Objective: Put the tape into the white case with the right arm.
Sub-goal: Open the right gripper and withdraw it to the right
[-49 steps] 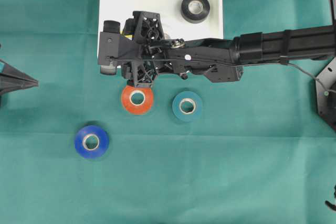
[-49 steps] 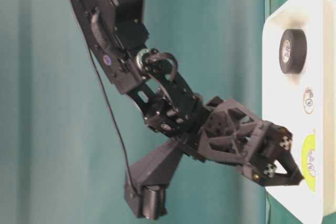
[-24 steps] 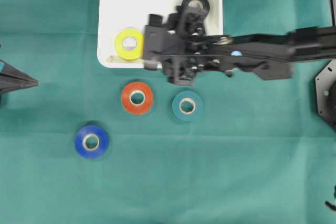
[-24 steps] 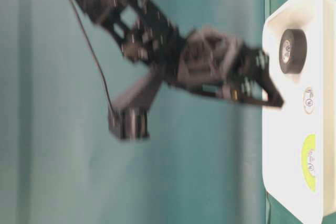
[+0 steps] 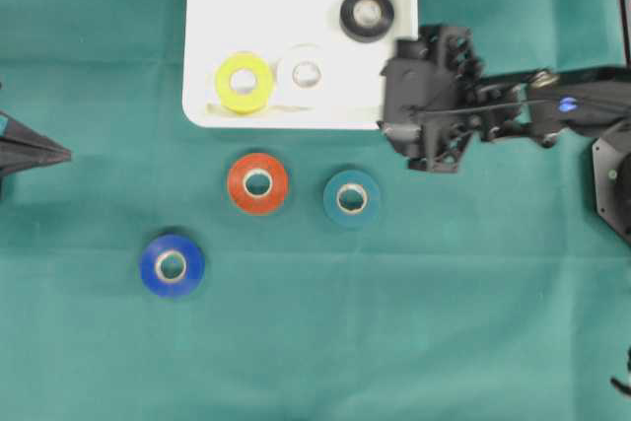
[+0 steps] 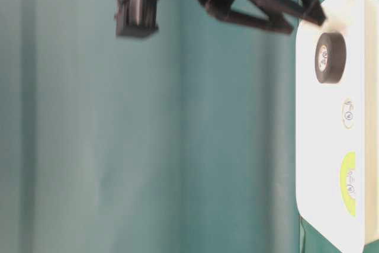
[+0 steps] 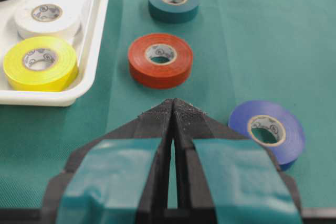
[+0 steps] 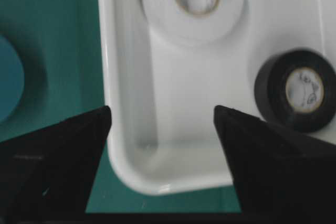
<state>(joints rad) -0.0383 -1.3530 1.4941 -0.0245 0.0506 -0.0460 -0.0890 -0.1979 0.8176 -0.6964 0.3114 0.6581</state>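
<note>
I see the white case (image 5: 301, 7) at the top of the green worktop (image 5: 394, 322), holding three rolls. Yellow tape (image 5: 243, 82) sits near its front left, white tape (image 5: 307, 73) touches or sits just beside it on the right, black tape (image 5: 367, 14) is in the back right corner.

Right tool (image 8: 160, 116) is spread wide and holds nothing; its wrist view looks straight down between the two dark fingers (image 8: 58, 150) at the case's corner and rim. In the overhead view the right arm (image 5: 513, 110) comes in from the right, its head over the front right corner of the case. The side view shows the tool tips above the case, near the black tape, somewhat blurred.

Three rolls lie on the worktop outside the case: red tape (image 5: 258, 183) just below the front rim, teal tape (image 5: 352, 198) to its right, blue tape (image 5: 172, 265) further down and left, well apart from the others.

Left tool (image 7: 172, 109) is closed, tips pressed together, holding nothing, parked at the left edge and pointing at the red tape.
</note>
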